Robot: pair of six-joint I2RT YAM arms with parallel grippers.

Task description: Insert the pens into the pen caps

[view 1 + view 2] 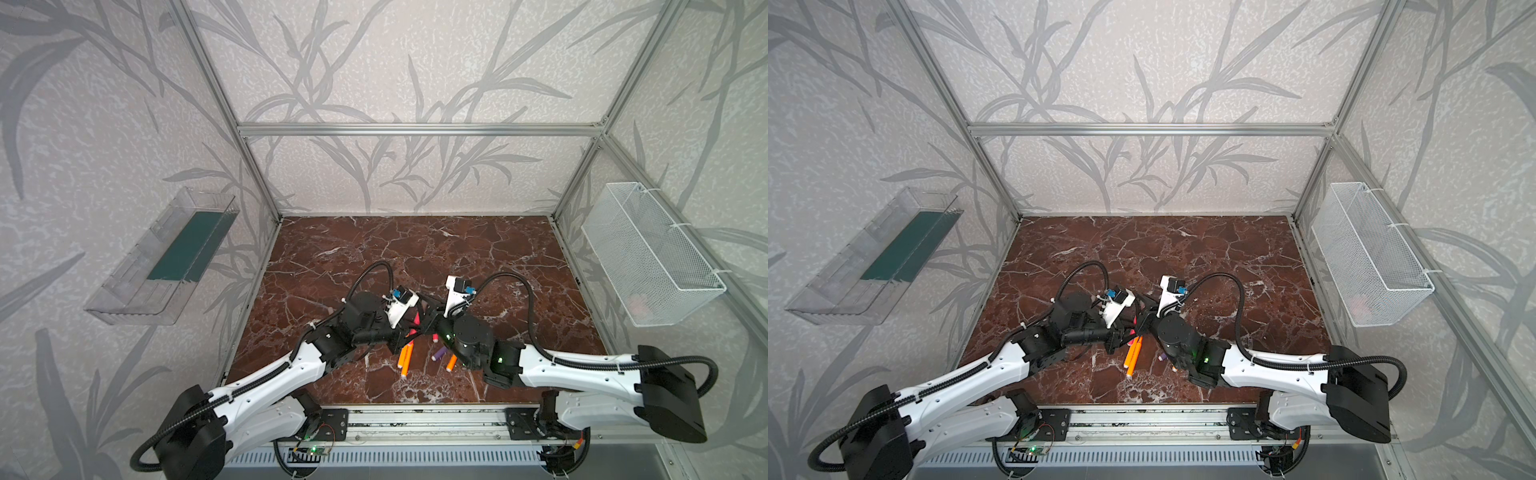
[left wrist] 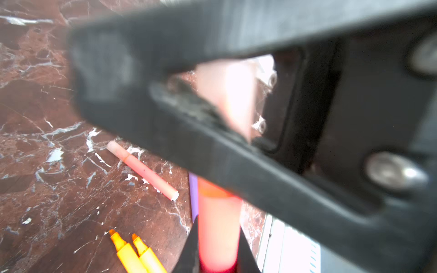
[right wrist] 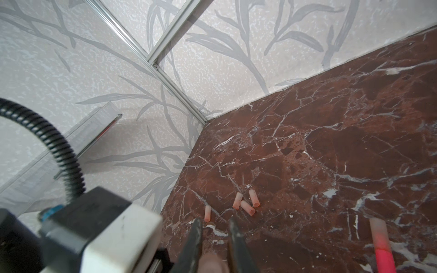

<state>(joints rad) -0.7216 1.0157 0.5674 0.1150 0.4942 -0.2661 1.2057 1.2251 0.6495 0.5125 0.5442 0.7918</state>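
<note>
Left gripper [image 2: 217,255] and right gripper [image 3: 215,227] meet over the middle of the table [image 1: 415,249].
A held pen [image 2: 218,212] in the left gripper lines up end-on with a cap [image 2: 227,94] between the right gripper's fingers. Below them, toward the front edge, a pair of pens [image 1: 405,357] lies side by side, touching. Two more pens [image 1: 439,354] lie to its right, partly under the right arm [image 1: 573,370]. Beyond the grippers, toward the back left corner, three loose caps [image 3: 248,208] cluster, with a fourth cap [image 3: 207,213] just beside them. A tray [image 1: 166,257] hangs on the left wall, a basket [image 1: 652,253] on the right.
</note>
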